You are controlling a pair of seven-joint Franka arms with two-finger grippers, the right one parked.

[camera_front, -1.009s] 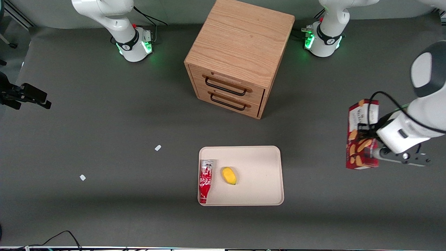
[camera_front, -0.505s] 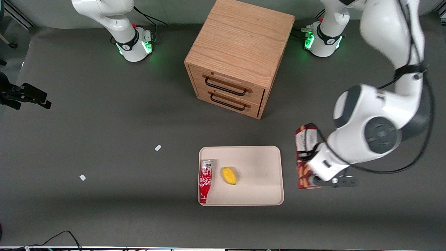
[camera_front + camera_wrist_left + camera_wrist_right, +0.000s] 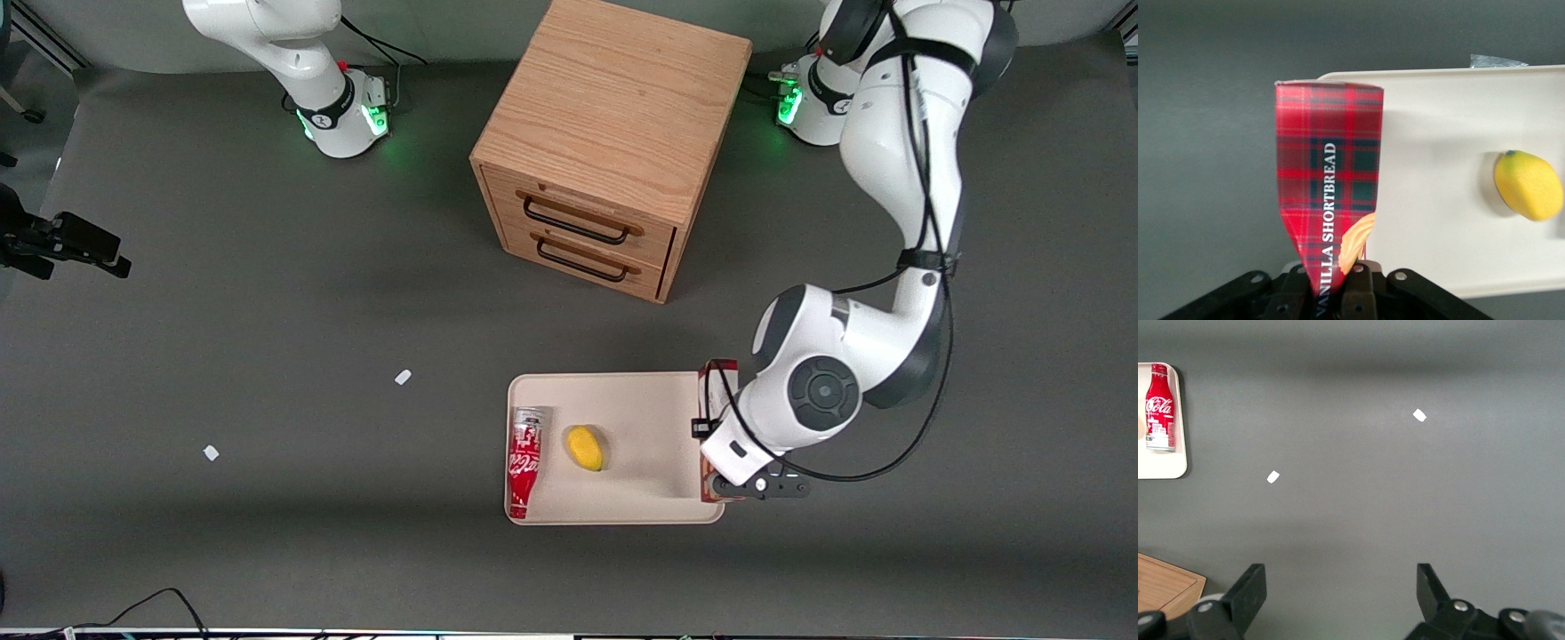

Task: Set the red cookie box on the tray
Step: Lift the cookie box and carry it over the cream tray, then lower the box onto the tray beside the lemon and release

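The red cookie box (image 3: 717, 377) is a slim tartan carton with cookie pictures (image 3: 1328, 173). It hangs on edge over the rim of the beige tray (image 3: 649, 413) at the tray's end toward the working arm. My left gripper (image 3: 709, 436) is shut on the box's end, its fingers pinching the carton (image 3: 1335, 283). In the left wrist view the box overlaps the tray's (image 3: 1438, 220) edge, partly above the tray and partly above the grey table. My wrist hides most of the box in the front view.
A red-and-white soda bottle (image 3: 524, 460) and a yellow fruit (image 3: 585, 448) lie on the tray toward the parked arm's end. A wooden two-drawer cabinet (image 3: 613, 133) stands farther from the front camera. Two white scraps (image 3: 403, 377) (image 3: 211, 452) lie on the table.
My left arm has carried the box from the working arm's end of the table to the tray's edge, and lowered it.
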